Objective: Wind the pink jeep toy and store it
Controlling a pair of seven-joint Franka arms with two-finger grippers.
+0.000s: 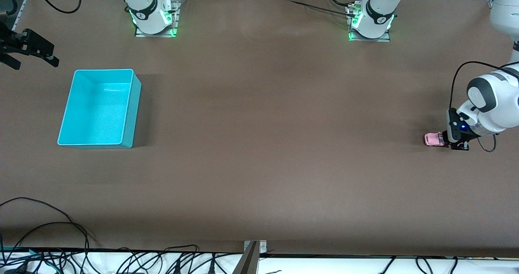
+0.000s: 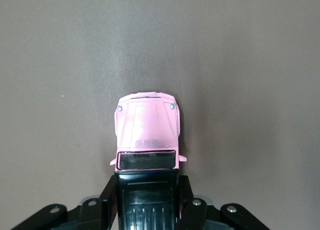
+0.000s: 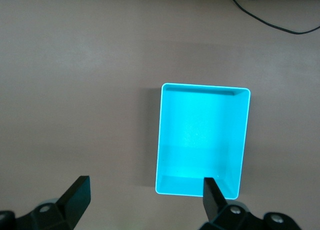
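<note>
Left gripper (image 1: 451, 143) clamped on the pink jeep toy (image 1: 434, 139) low on the brown table (image 1: 263, 144) at the left arm's end, right gripper (image 1: 34, 49) spread wide, holding nothing, waiting above the turquoise bin (image 1: 131, 116).

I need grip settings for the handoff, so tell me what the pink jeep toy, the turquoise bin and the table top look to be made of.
Pink jeep toy: glossy painted shell with a black roof, plastic or die-cast; the sheen cannot settle which.
Turquoise bin: smooth moulded plastic, judging by its thin, even walls and rounded rim.
Table top: matte brown sheet, a mat or laminate, with only faint reflections.
</note>
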